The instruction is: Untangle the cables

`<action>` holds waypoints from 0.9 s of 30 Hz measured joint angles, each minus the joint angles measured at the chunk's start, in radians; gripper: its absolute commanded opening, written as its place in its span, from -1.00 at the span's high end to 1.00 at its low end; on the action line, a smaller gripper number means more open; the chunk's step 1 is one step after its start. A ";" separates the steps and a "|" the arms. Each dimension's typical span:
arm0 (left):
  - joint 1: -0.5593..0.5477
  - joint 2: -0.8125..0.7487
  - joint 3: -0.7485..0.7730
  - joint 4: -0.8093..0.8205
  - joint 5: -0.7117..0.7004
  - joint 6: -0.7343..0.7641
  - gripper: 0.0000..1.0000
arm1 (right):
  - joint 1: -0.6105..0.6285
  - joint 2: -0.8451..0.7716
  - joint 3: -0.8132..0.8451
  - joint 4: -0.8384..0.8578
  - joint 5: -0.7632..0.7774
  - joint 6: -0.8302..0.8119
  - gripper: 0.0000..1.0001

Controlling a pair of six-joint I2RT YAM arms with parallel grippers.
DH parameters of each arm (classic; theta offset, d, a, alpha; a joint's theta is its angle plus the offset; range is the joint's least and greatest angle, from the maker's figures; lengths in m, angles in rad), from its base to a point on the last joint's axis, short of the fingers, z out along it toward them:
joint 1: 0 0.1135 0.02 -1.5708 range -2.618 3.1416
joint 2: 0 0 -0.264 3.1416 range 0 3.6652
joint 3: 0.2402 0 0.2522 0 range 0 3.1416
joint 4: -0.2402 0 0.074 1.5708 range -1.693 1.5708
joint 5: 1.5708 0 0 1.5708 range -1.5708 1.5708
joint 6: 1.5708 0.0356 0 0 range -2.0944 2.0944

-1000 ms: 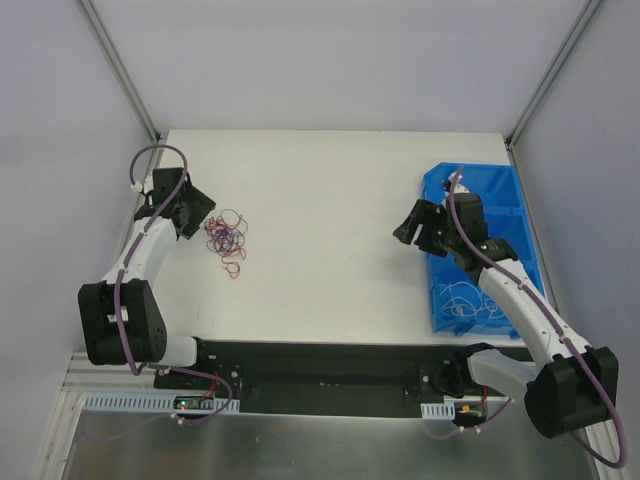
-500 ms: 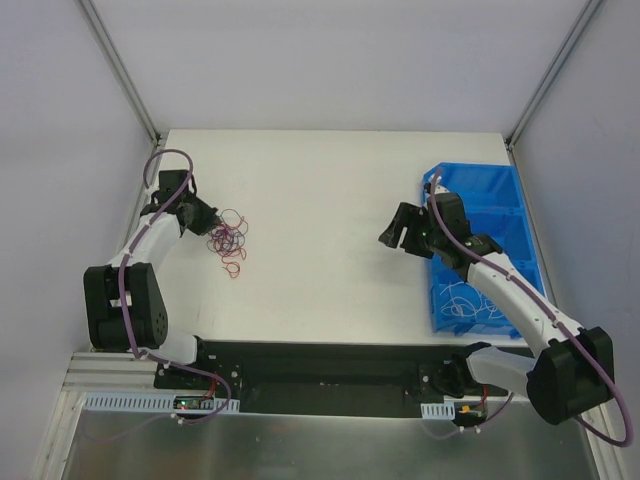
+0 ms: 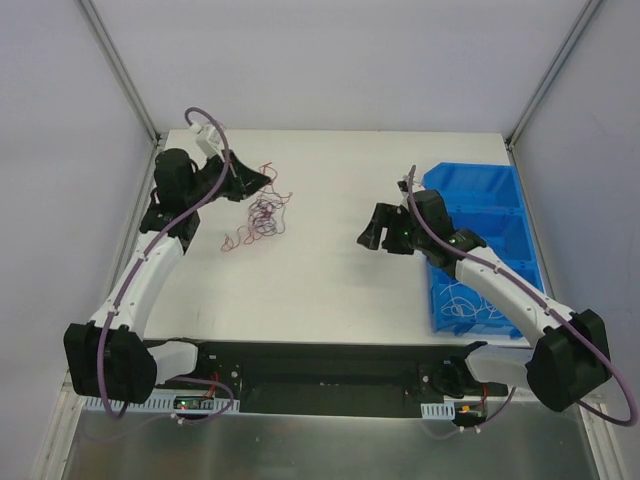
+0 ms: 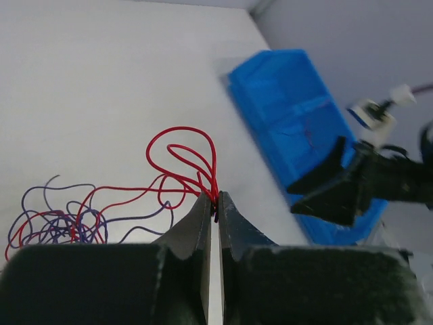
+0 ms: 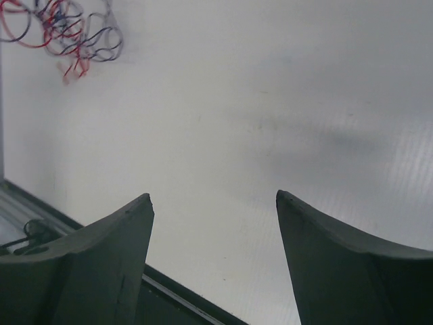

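The left jaws pinch red loops of the cables (image 3: 265, 214). The clump trails beside them, well left of the gaping, empty right jaws.

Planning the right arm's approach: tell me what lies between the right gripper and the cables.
Nothing: between right gripper and cables only bare table shows, in the top view.

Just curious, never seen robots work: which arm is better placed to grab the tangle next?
Right, probably. The right gripper is open and empty, facing the cables. The left gripper is shut on a red strand, so it is busy holding.
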 measured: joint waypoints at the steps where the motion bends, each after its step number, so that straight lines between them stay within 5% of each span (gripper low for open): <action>1: -0.025 -0.015 0.000 0.030 0.035 0.016 1.00 | 0.014 0.003 0.000 0.021 -0.027 -0.004 -0.59; 9: -0.155 -0.052 -0.001 0.168 0.273 0.085 1.00 | 0.160 -0.023 -0.014 0.285 -0.145 -0.076 -0.81; 16: -0.181 -0.051 -0.006 0.259 0.359 0.042 1.00 | 0.187 -0.044 -0.024 0.446 -0.132 -0.083 -0.79; 27: -0.240 -0.052 -0.025 0.380 0.449 -0.028 1.00 | 0.312 0.167 0.099 0.541 0.044 -0.041 -0.64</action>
